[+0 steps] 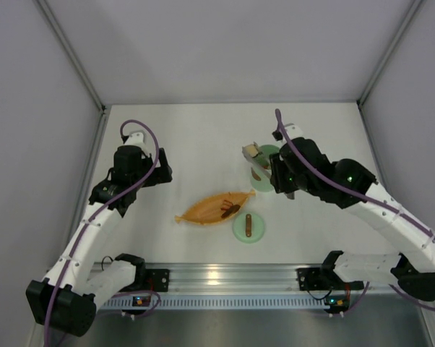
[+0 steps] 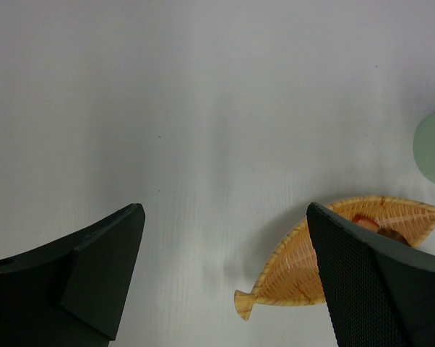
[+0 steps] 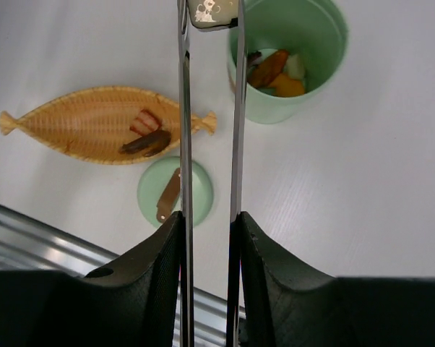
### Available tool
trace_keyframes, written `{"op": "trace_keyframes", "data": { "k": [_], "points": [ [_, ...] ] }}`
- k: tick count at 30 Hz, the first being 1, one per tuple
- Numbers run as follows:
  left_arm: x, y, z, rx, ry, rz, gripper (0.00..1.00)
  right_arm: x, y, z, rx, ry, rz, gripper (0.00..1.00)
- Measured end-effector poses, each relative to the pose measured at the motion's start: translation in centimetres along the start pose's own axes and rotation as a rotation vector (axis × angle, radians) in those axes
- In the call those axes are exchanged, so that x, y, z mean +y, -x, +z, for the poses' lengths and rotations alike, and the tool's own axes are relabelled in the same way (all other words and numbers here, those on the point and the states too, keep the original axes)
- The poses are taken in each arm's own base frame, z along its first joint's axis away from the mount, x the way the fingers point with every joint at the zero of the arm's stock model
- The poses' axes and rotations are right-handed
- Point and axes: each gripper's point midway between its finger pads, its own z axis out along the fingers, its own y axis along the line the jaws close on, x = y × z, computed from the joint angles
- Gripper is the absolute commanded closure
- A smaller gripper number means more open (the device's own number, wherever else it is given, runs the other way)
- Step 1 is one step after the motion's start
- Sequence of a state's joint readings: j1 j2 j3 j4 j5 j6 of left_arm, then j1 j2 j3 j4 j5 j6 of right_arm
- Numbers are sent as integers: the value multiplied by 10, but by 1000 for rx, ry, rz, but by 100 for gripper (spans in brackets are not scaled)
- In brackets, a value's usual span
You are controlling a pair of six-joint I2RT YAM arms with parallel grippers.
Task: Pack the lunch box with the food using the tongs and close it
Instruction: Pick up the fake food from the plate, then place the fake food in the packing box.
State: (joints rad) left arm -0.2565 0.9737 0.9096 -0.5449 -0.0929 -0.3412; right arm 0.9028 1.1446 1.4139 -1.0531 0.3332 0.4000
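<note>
Food [image 3: 275, 69] sits in your box [image 3: 304, 105] and dish [image 3: 66, 123]. Right tool [image 3: 209, 217] clamps the tongs [image 3: 186, 144], white piece [image 3: 214, 11] between their tips at the box's rim. Lid [image 3: 192, 191] lies near the front rail [image 1: 217, 276]; left tool [image 2: 223, 213] gapes wide.

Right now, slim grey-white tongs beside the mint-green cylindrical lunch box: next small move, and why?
Probably nudge the tongs inward over the lunch box mouth: the right gripper squeezes them on a white-and-dark food piece that hangs at the rim.
</note>
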Motion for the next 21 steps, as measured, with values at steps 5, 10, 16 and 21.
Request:
{"op": "trace_keyframes", "data": {
  "k": [5, 10, 16, 21],
  "points": [
    [0, 0, 0, 0, 0, 0, 1, -36, 3, -12, -27, -114, 29, 74],
    [0, 0, 0, 0, 0, 0, 1, -48, -1, -18, -21, -152, 31, 72],
    [0, 0, 0, 0, 0, 0, 1, -51, -5, -19, -7, -164, 26, 61],
    [0, 0, 0, 0, -1, 0, 1, -52, -5, -21, -8, -163, 24, 52]
  ]
}}
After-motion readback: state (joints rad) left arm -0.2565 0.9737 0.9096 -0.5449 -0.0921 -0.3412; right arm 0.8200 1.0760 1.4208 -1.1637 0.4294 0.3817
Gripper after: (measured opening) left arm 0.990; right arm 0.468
